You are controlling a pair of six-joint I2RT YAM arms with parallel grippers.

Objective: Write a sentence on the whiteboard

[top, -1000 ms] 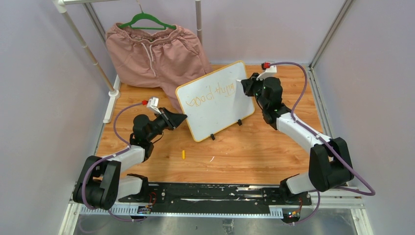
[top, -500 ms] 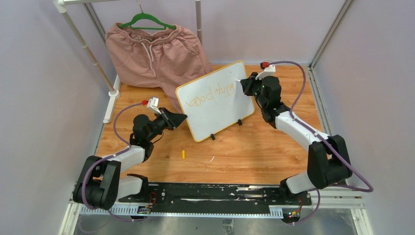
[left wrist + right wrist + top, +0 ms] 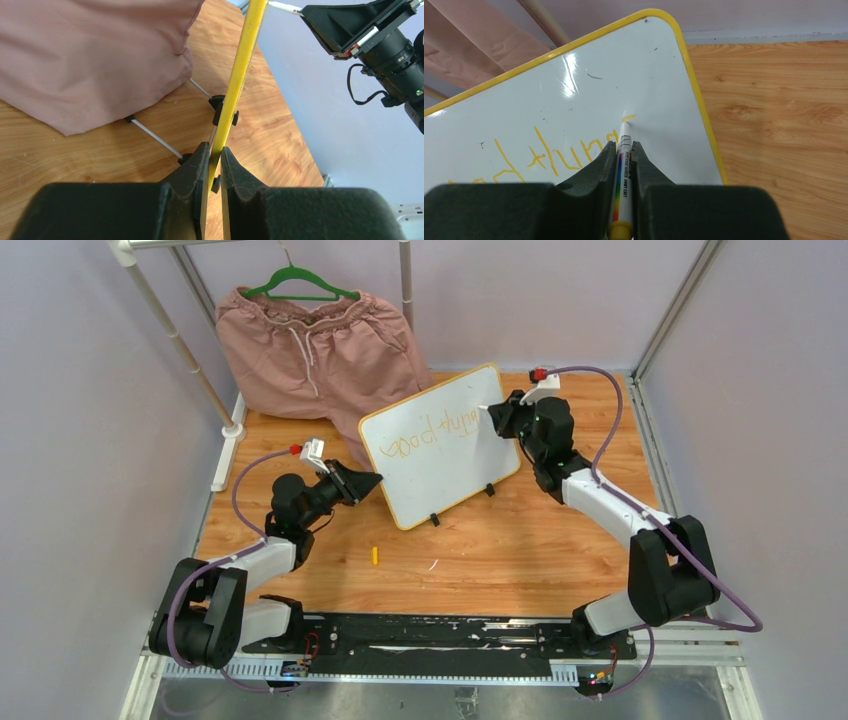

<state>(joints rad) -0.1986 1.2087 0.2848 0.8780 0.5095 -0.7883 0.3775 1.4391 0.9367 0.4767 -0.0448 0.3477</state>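
**Top external view.** The whiteboard (image 3: 455,480) stands tilted near the middle of the worktop (image 3: 540,540), propped on two black feet. Its long axis runs from near-left to far-right. The left gripper (image 3: 374,480) is at the board's left short edge. The right gripper (image 3: 490,412) is at the far-right end of the board. The sentence (image 3: 432,435) is a single orange line across the upper part of the board, and the part below it is bare. Pink shorts (image 3: 315,350) hang behind.

**Left wrist view.** The board's yellow frame is seen edge-on. The left gripper (image 3: 214,150) is closed narrow on that frame, steadying it.

**Right wrist view.** The right gripper (image 3: 624,150) is closed narrow on a marker (image 3: 622,180). The marker's tip touches the board at a short orange stroke just past the last letters. Little bare surface lies between the tip and the frame along this line. Further words therefore probably belong on a second line, in the bare area on the gripper's side of the writing. The right arm is the nearer one to that area.
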